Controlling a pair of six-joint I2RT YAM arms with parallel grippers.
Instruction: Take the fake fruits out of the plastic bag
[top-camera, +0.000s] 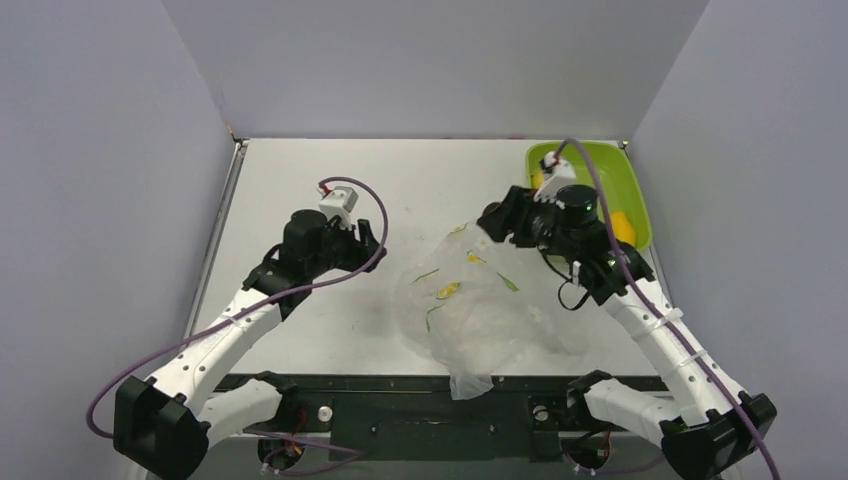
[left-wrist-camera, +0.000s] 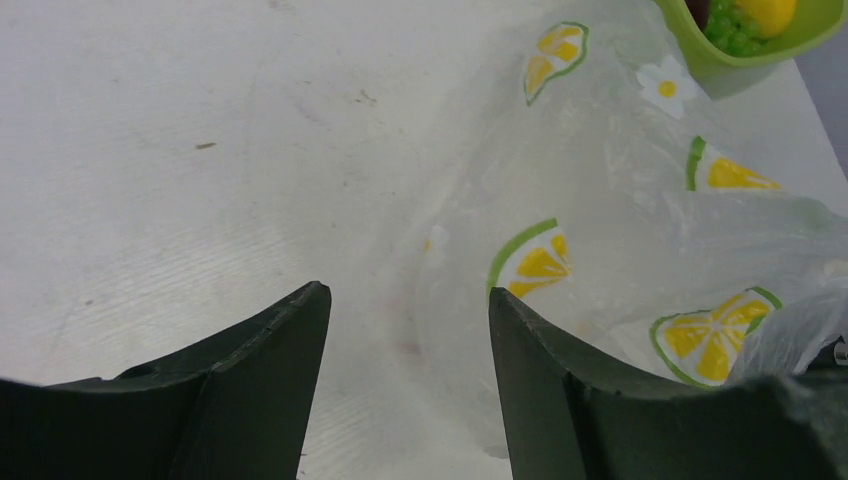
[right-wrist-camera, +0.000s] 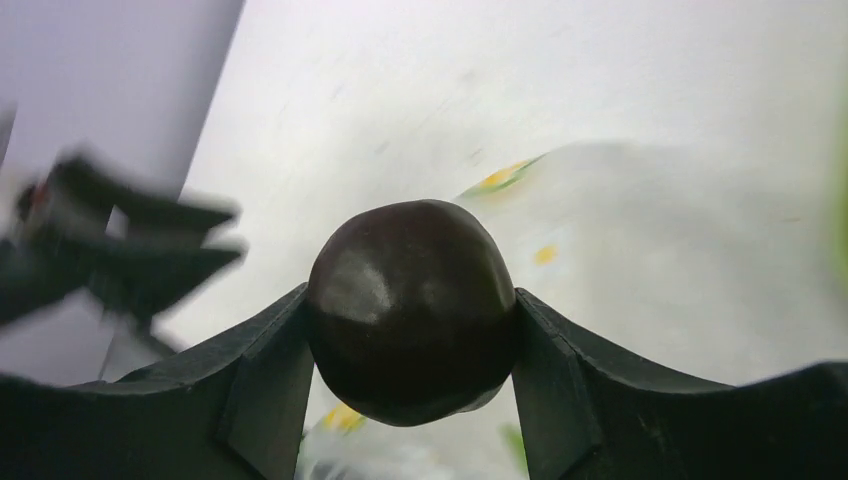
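Right gripper (right-wrist-camera: 410, 292) clamped on a glossy dark reddish round toy fruit (right-wrist-camera: 410, 320)!
Left gripper (left-wrist-camera: 407, 295) stood wide, empty, beside the clear crinkly lemon-printed plastic bag (top-camera: 480, 315) lying on the white table (top-camera: 300, 180).

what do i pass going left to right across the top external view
left fingers → plastic bag → lime-green tray; the right fingers, gripping a dark fake fruit, overlap the bag, so left out
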